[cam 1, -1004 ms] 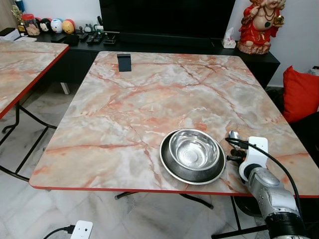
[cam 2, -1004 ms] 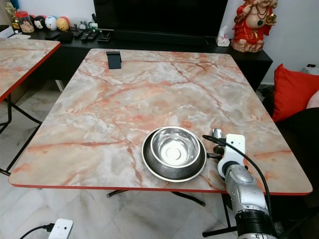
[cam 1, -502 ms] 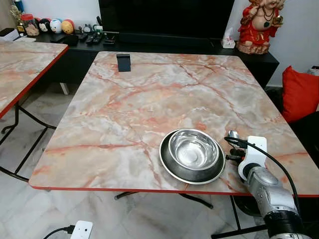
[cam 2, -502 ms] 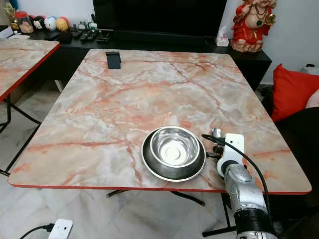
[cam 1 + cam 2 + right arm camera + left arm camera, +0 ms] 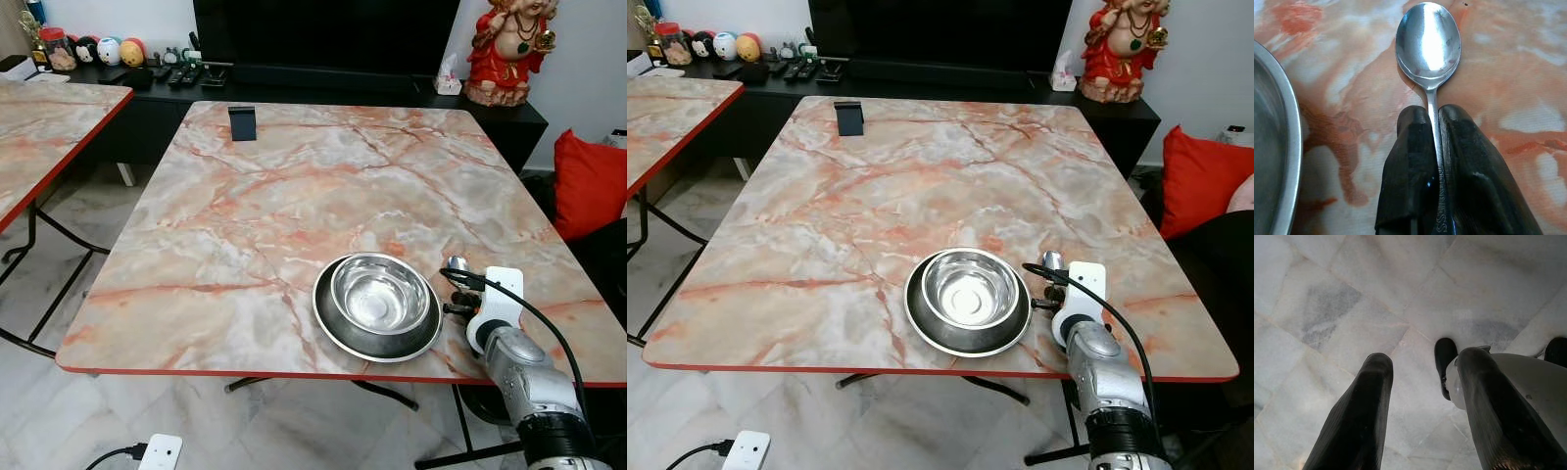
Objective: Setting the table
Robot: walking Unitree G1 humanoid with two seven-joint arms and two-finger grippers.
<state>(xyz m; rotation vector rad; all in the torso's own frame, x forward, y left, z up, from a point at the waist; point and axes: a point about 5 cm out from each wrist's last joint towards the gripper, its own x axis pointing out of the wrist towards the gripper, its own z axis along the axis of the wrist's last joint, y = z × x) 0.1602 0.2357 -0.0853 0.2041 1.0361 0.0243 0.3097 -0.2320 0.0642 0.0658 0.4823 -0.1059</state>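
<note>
A steel bowl (image 5: pixel 380 294) rests inside a dark steel plate (image 5: pixel 333 328) near the front edge of the marble table (image 5: pixel 294 196). Just right of the plate, my right gripper (image 5: pixel 1433 120) is shut on the handle of a steel spoon (image 5: pixel 1428 39). The spoon's bowl (image 5: pixel 457 263) lies low over the tabletop, pointing away from me, with the plate's rim (image 5: pixel 1288 147) close beside it. My left gripper (image 5: pixel 1422 377) hangs open over the floor tiles with nothing between its fingers.
A small black stand (image 5: pixel 242 122) sits at the table's far left. A second marble table (image 5: pixel 39 127) is on the left. A red cushion (image 5: pixel 588 181) lies to the right, a red statue (image 5: pixel 505 49) and TV bench behind. A white power strip (image 5: pixel 157 452) lies on the floor.
</note>
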